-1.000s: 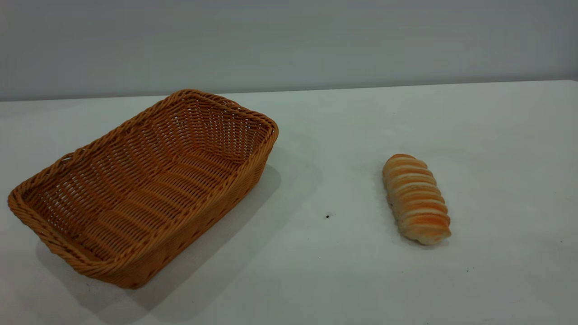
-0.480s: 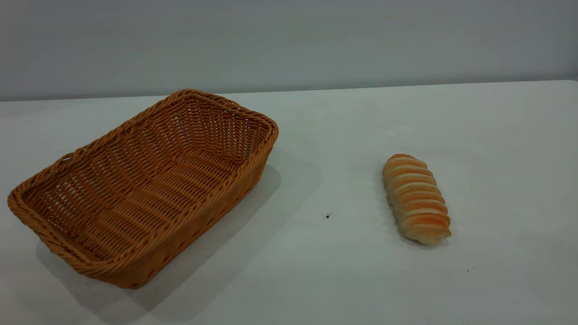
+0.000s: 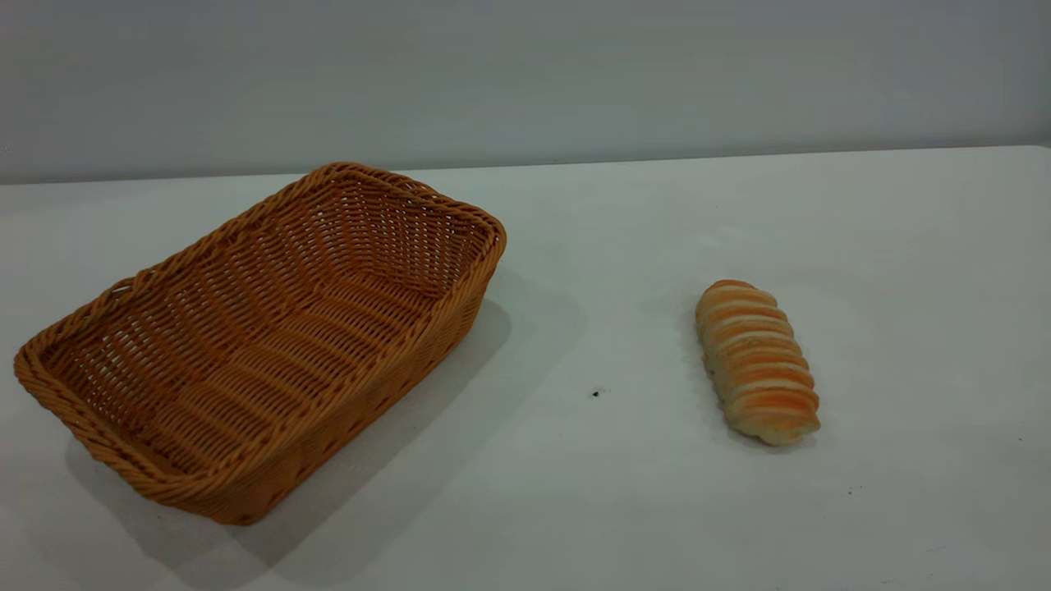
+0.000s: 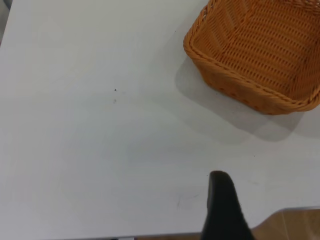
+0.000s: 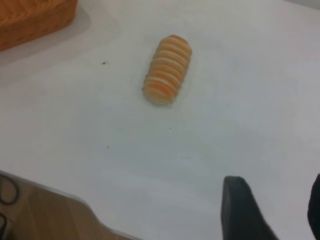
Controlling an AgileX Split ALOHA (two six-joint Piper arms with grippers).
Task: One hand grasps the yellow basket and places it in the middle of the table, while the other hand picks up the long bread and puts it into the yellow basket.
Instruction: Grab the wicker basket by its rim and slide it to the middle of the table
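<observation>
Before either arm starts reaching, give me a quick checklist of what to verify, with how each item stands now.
1. Basket upright on the table, nothing in it: ok.
2. Bread lying apart from the basket, nothing on top: ok.
3. Left gripper away from the basket, not touching it: ok.
4. Right gripper open, short of the bread: ok.
5. Left gripper open: cannot tell, one finger shows.
6. Basket in the table's middle: not ok.

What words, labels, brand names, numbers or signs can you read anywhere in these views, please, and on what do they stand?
None: no view shows any readable text.
The yellow basket is plain weave with no tag.
The long bread carries only orange-brown ridges.
The table shows just a few dark specks, not characters.
The visible finger of the left end effector and of the right end effector bears no marking.
</observation>
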